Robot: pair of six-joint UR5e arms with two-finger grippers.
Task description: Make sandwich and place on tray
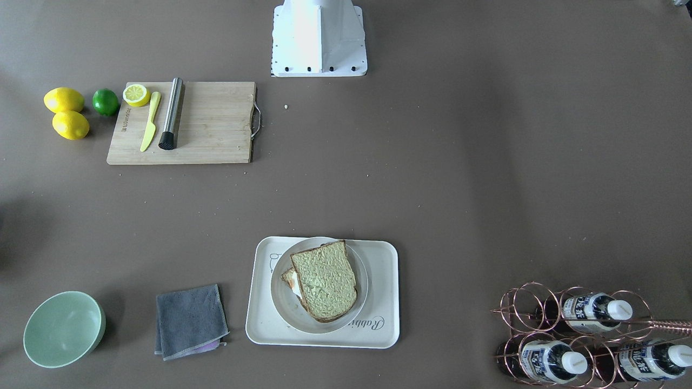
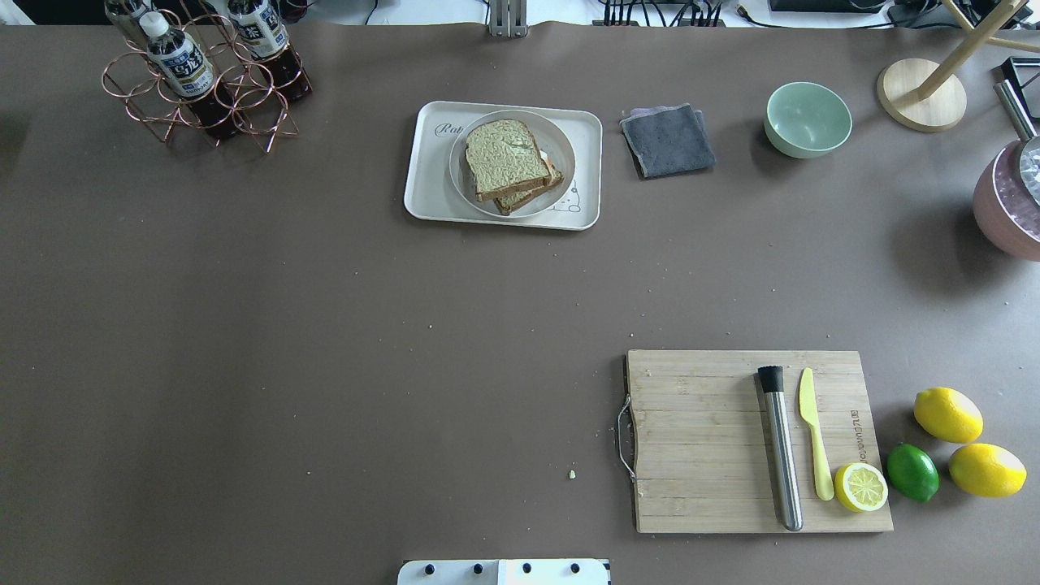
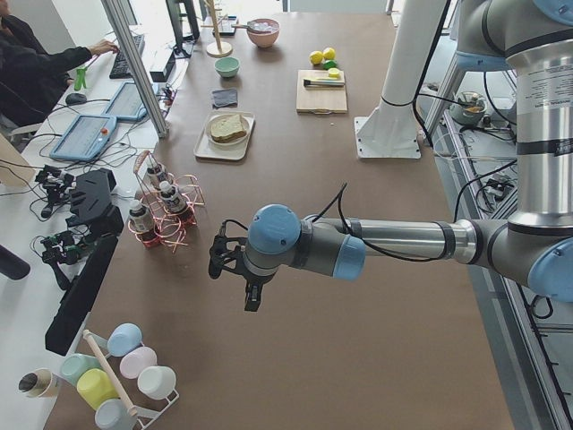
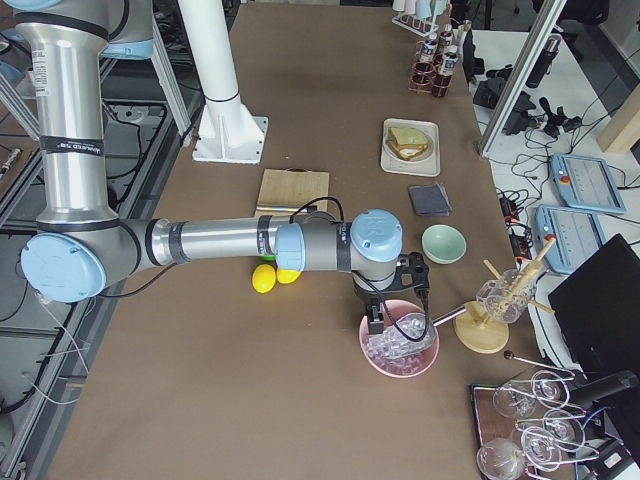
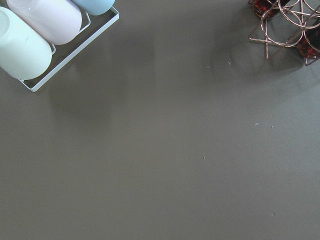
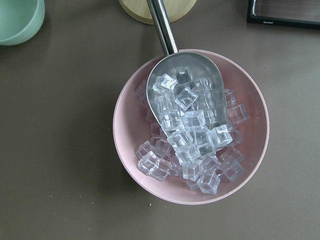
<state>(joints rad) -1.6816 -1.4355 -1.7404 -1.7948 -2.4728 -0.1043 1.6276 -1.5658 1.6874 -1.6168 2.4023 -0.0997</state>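
The sandwich [image 1: 327, 281], two brown-crusted bread slices with a bit of egg showing at one edge, lies on a round plate [image 1: 282, 303]. The plate stands on the cream tray [image 1: 378, 330] at the table's far side, also seen from overhead as sandwich [image 2: 508, 158] and tray [image 2: 422, 197]. My left gripper [image 3: 237, 273] hangs over bare table near the bottle rack, far from the tray. My right gripper [image 4: 395, 312] hovers above the pink ice bowl [image 6: 190, 125]. Both grippers appear only in the side views, and they are open.
A wooden cutting board [image 2: 699, 439] carries a steel muddler [image 2: 780, 447], a yellow knife and a lemon half. Lemons [image 2: 946, 414] and a lime lie beside it. Near the tray are a grey cloth [image 2: 668, 140], a green bowl [image 2: 808, 119] and a copper bottle rack [image 2: 203, 77]. Cups [image 5: 40, 30] sit in a white rack.
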